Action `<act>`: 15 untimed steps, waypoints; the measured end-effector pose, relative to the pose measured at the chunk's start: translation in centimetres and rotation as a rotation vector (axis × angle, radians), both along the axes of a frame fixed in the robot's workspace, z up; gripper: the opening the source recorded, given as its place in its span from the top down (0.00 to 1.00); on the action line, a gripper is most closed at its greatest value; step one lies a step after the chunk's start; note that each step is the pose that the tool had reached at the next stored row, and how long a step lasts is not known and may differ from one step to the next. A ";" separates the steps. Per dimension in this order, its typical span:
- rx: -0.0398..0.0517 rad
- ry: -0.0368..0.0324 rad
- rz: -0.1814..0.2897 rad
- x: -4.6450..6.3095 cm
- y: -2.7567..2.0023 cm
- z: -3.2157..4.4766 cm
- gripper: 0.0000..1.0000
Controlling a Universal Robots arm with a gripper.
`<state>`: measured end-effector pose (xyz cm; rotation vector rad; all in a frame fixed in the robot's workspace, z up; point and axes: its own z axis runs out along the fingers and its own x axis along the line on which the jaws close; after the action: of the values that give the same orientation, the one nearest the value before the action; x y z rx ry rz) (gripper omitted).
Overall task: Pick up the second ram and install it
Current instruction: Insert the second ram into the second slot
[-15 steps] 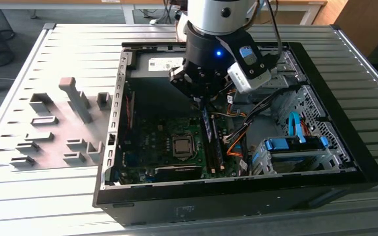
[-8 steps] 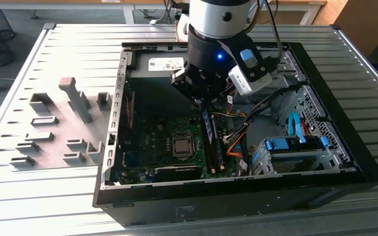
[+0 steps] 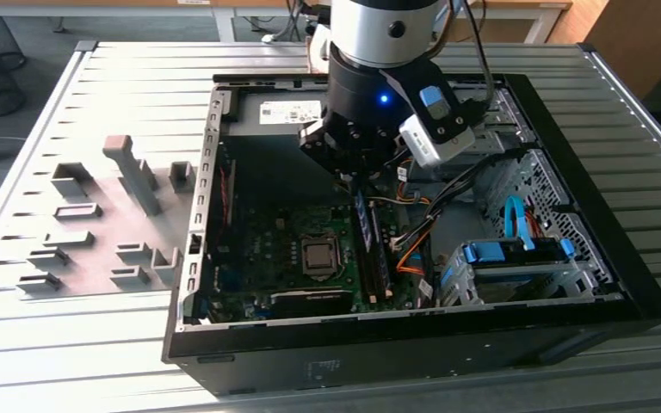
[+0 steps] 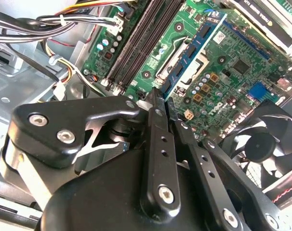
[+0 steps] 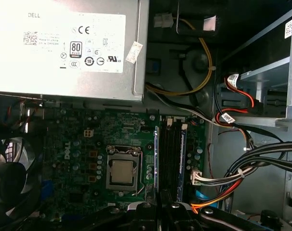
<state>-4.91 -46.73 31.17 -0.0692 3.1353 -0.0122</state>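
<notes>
Exterior view: black gripper reaching down into an open computer case on a slatted metal bench.
Its fingers sit narrow, nearly together; they most likely pinch something. The second ram, a thin blue board with dark chips, stands on edge over the green motherboard just beyond the fingertips, beside the square metal processor socket. Long black memory slots run directly under the fingers. Bundled cables crowd one side, a fan the other.

Arm vertical, tool pointing down, fingers nearly closed together.
</notes>
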 end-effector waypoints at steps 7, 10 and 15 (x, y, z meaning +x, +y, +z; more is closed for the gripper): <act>-0.0001 0.0000 -0.030 0.4 0.00 -0.69 0.86; 0.0000 0.0000 -0.053 0.6 0.00 -1.25 0.86; 0.0000 0.0000 -0.054 1.1 0.00 -2.16 0.86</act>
<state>-3.80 -46.73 29.01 0.0154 3.1362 -0.0124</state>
